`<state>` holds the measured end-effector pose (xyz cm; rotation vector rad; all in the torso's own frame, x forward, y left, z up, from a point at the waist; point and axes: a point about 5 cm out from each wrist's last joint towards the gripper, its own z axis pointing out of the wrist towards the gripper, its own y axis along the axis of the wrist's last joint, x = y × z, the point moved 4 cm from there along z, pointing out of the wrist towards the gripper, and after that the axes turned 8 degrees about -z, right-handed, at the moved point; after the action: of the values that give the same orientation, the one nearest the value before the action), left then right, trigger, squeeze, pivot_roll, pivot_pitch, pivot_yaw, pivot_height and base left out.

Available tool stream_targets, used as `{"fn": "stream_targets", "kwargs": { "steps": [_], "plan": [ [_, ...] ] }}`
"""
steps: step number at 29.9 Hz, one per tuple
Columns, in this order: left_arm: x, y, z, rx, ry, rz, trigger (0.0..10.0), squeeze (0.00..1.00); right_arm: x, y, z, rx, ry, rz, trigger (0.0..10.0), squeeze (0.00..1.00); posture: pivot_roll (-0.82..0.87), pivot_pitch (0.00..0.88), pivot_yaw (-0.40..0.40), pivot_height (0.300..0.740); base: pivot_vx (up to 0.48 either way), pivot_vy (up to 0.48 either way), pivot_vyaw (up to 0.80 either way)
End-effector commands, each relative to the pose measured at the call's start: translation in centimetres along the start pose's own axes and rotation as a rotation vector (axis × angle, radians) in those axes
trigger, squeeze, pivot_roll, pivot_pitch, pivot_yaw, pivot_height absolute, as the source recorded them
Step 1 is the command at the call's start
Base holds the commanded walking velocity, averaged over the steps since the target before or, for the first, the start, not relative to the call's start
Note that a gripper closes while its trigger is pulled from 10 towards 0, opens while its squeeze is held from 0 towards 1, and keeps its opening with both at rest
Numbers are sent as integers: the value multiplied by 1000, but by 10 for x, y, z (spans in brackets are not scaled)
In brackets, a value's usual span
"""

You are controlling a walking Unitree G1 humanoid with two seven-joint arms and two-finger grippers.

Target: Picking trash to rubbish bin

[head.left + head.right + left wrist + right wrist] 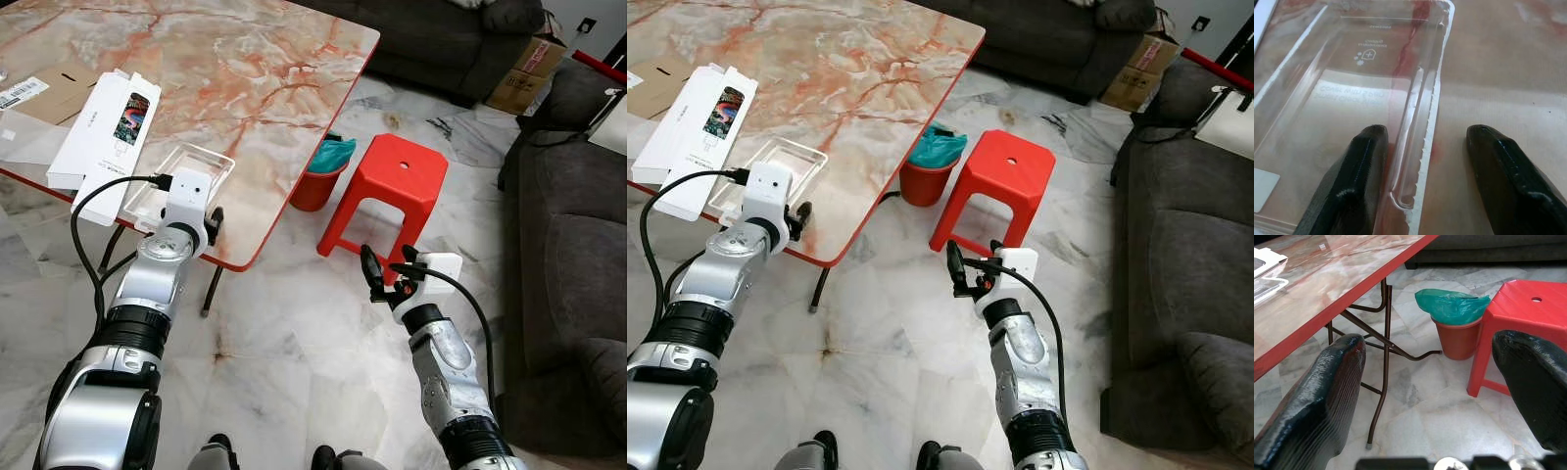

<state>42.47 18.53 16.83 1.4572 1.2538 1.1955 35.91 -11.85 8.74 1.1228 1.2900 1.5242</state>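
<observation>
Left gripper [1422, 181] is spread wide over the marble-pattern table with red edging [255, 88], one finger [1359, 176] inside the clear plastic tray [1347, 98], the other on the bare tabletop, tray rim running between them; right gripper [385, 271] hangs apart too, holding nothing, at about table-top height over the floor; ahead of it sits the small red bin with green liner [1457, 323], just beside a red plastic stool [392, 186].
</observation>
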Motion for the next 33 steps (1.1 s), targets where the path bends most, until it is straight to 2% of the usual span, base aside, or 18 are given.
{"fn": "stream_targets", "kwargs": {
  "steps": [1,4,5,6,27,33],
  "plan": [
    [-6,-6,-1,23,-15,8,10000,0,-5,-1,-3,7,-11,0,10000,0,58,195,-179,740,0,0,0],
    [-8,-10,-1,38,-20,5,10000,0,-5,-1,-3,7,-11,0,10000,0,58,195,-179,740,0,0,0],
    [-10,-11,-1,42,-28,0,9333,0,-5,-1,-3,8,-11,-1,10000,0,58,195,-179,740,0,0,0],
    [-12,-12,-1,43,-35,2,0,0,-5,-1,-3,8,-11,0,10000,0,58,195,-180,740,0,0,0],
    [-26,-8,0,29,-65,-8,0,0,-4,-1,-3,7,-11,0,10000,0,55,192,-178,740,0,0,0],
    [-31,-2,0,-21,-80,-25,0,0,-4,-1,-3,6,-11,0,10000,0,57,189,-177,740,0,0,0]
  ]
}}
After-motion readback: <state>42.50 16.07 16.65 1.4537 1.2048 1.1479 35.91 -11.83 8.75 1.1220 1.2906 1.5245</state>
